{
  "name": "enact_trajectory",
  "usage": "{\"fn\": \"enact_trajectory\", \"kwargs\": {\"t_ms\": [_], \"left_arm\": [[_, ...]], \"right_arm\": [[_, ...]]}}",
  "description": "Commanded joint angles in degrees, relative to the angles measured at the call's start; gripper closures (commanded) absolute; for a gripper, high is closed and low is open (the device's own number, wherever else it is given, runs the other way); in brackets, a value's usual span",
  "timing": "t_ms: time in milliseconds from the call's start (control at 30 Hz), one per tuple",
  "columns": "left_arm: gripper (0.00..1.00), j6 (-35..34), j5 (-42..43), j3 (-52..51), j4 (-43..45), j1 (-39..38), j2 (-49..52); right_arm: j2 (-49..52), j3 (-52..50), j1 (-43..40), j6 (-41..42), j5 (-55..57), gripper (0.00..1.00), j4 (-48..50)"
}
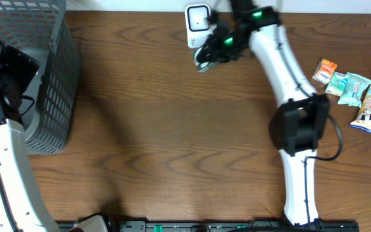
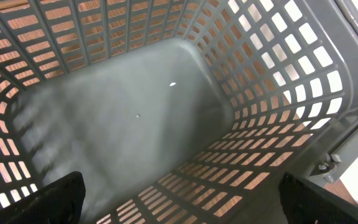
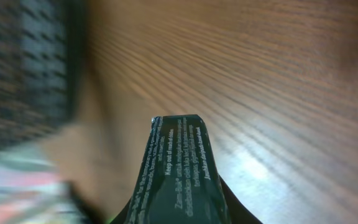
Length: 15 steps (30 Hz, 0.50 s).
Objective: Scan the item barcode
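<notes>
right gripper clamps dark packet | long axis out from jaws, probably tilted downward | left gripper spread

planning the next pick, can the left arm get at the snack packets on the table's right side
Probably not. The left end effector hangs open over the grey basket at far left, the snack packets lie at the far right edge, and the right arm, gripping a dark packet, stretches between them.

A dark packet with white print juts up over the wooden table
</notes>
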Motion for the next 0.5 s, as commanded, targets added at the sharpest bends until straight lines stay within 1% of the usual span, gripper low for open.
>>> {"fn": "enact_trajectory", "kwargs": {"t_ms": [0,100,133,200,467], "left_arm": [[0.02,-0.24,-0.55,0.35,0.0,0.2,0.02],[0.02,-0.24,-0.52,0.35,0.0,0.2,0.02],[0.02,-0.24,-0.52,0.35,0.0,0.2,0.02],[0.02,-0.24,-0.55,0.35,0.0,0.2,0.02],[0.02,-0.24,-0.55,0.35,0.0,0.2,0.02]], "right_arm": [[0.13,1.11,-4.15,14.43,-18.51,0.84,0.02],[0.13,1.11,-6.8,22.84,-21.99,0.82,0.02],[0.13,1.11,-7.63,25.57,-22.38,0.83,0.04],[0.13,1.11,-8.72,28.02,-23.34,0.83,0.7],[0.13,1.11,-9.33,28.46,-24.3,0.82,3.06]]}}
